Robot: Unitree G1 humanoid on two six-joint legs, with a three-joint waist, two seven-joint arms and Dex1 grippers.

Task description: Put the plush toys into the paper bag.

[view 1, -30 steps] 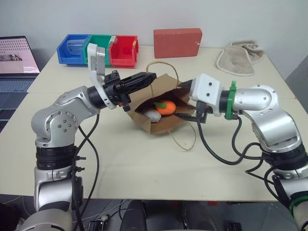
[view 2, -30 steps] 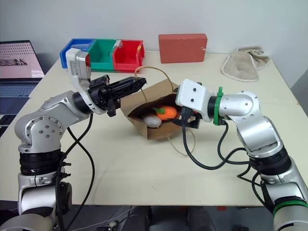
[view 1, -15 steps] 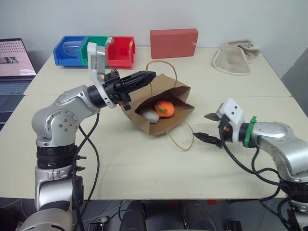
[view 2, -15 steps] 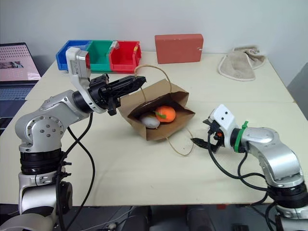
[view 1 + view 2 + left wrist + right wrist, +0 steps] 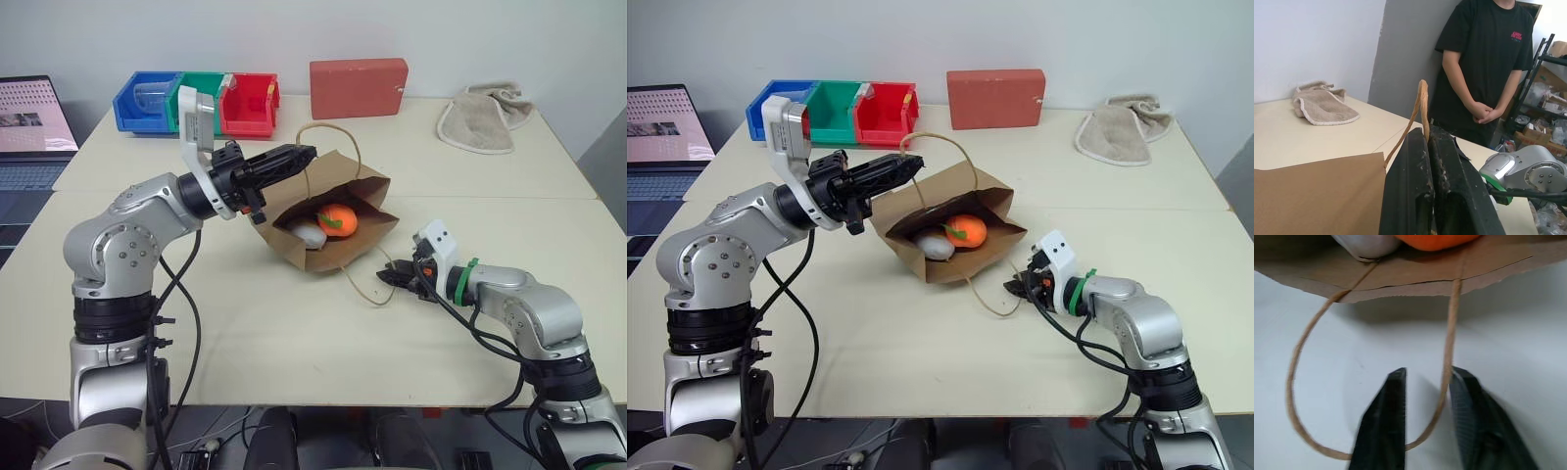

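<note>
Overhead, left hand (image 5: 299, 154) pinching bag handle (image 5: 1420, 105), right hand (image 5: 384, 277) low, seemingly part-open.

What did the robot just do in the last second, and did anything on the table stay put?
The right pincer pulled out of the paper bag, dropped to the table and is narrowing around the bag's lower loop handle; no firm grip is visible. Unchanged: the left pincer stays shut on the upper handle, and the orange plush and white plush lie inside.

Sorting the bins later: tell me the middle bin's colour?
Green; the middle bin shows best in the right eye view.
</note>
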